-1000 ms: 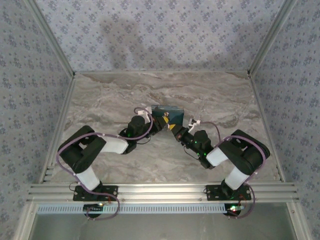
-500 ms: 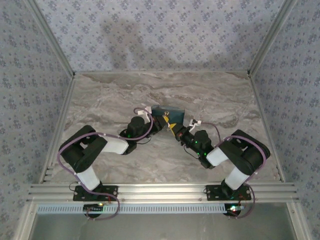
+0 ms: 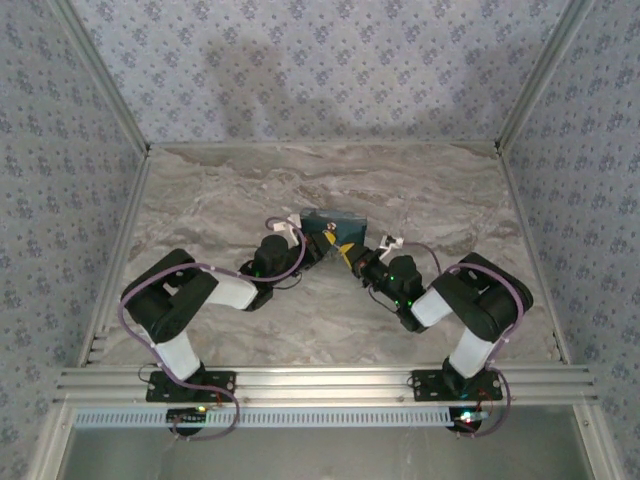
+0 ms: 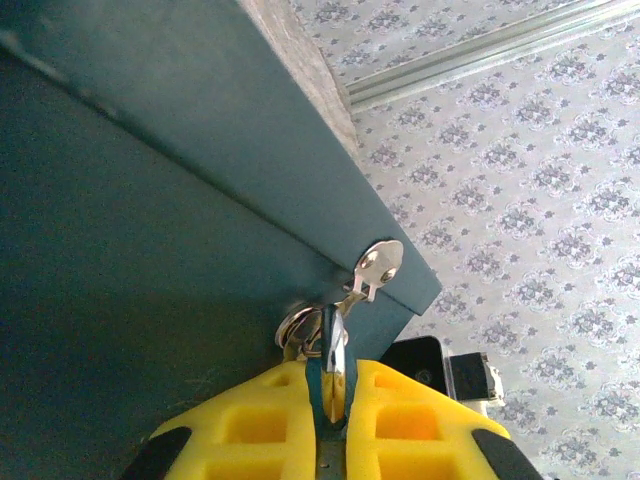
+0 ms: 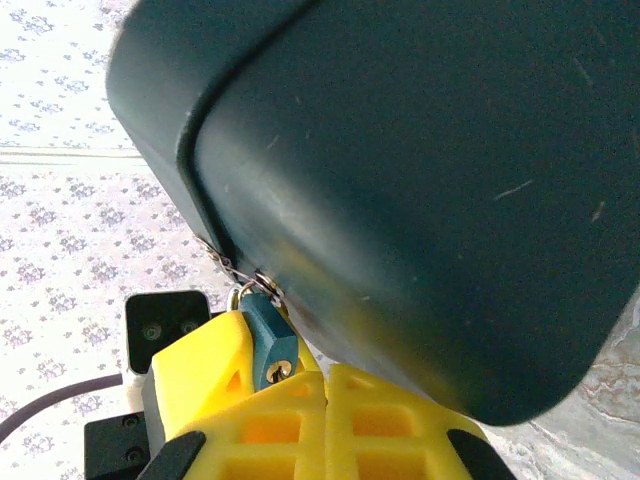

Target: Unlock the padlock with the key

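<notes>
A small teal padlock [image 5: 266,338] hangs from a metal ring on the edge of a dark teal box [image 3: 335,222], its brass keyhole facing the right wrist camera. My right gripper [image 5: 326,375] is shut just below the box [image 5: 420,180]. The padlock is held between my left gripper's yellow fingers. In the left wrist view my left gripper [image 4: 333,368] is shut on the padlock [image 4: 336,345]. The padlock hangs on a ring [image 4: 297,330] at a silver latch [image 4: 379,264], right at the box's corner [image 4: 150,200]. Both grippers [image 3: 318,248] [image 3: 346,252] meet at the box's near side.
The box stands in the middle of a marbled table [image 3: 200,200] walled by patterned panels. An aluminium rail [image 3: 320,380] runs along the near edge by the arm bases. The other arm's black wrist camera [image 4: 420,360] sits close behind the box corner.
My right arm has pushed slightly forward and left, bringing its gripper closer under the box. The left arm has barely moved. Both grippers stay shut.
</notes>
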